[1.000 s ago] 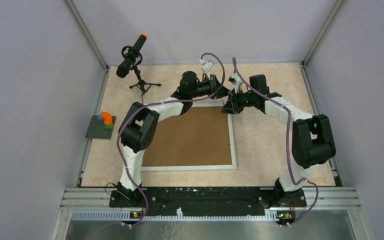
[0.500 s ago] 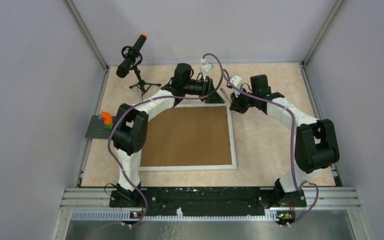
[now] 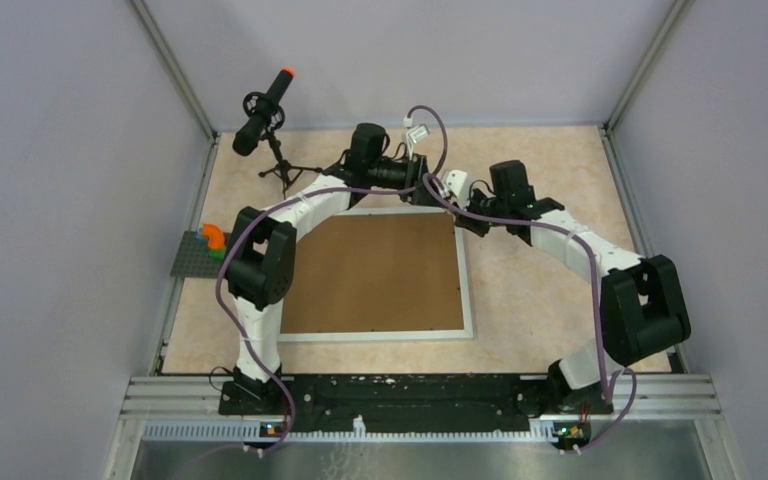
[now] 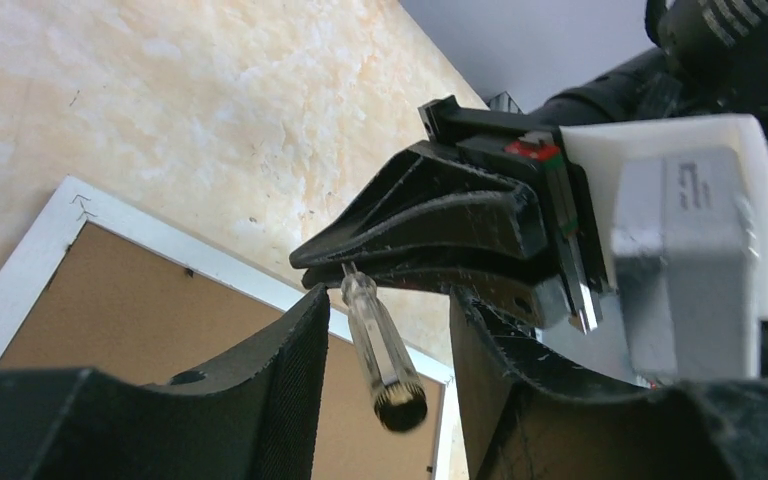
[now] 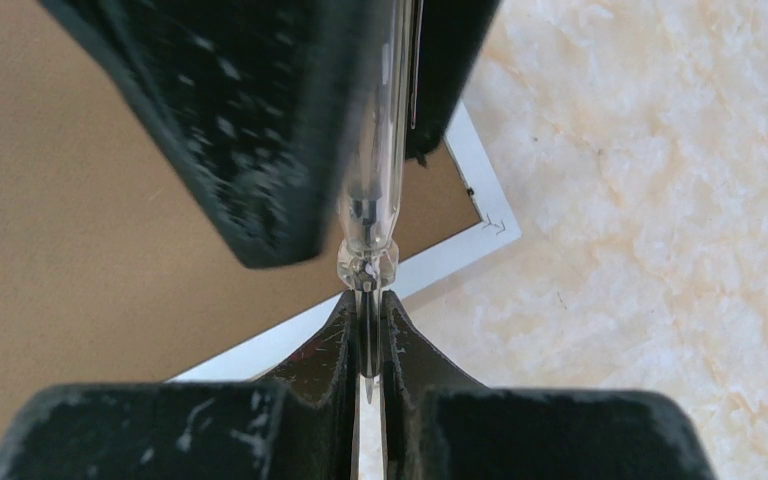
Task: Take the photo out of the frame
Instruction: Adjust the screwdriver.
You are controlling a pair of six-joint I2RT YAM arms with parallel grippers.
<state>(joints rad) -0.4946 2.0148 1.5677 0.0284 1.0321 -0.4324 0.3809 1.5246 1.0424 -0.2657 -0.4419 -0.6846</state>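
At the far left a black microphone (image 3: 263, 110) with an orange tip stands on a small tripod. Nearer, at the left edge of the table (image 3: 570, 160), a grey brick plate (image 3: 188, 258) carries a few coloured bricks. The frame (image 3: 380, 335) lies back up in the middle of the table, its brown backing board (image 3: 380, 270) ringed by the thin white border. The photo cannot be seen in any view. A small pencilled mark (image 4: 85, 205) sits on the border's far right corner, too faint to read. Over that corner the left gripper (image 4: 388, 300) has its fingers spread, with the clear handle of a screwdriver (image 4: 380, 350) between them, not clamped. Just right of it, the right gripper (image 5: 367, 305) pinches the screwdriver's metal shaft, its fingers pressed tight on it. Half a second earlier the right gripper hung further right, apart from the left one. Over the last second the left arm has moved a little left and opened its gripper; the frame lies as before.
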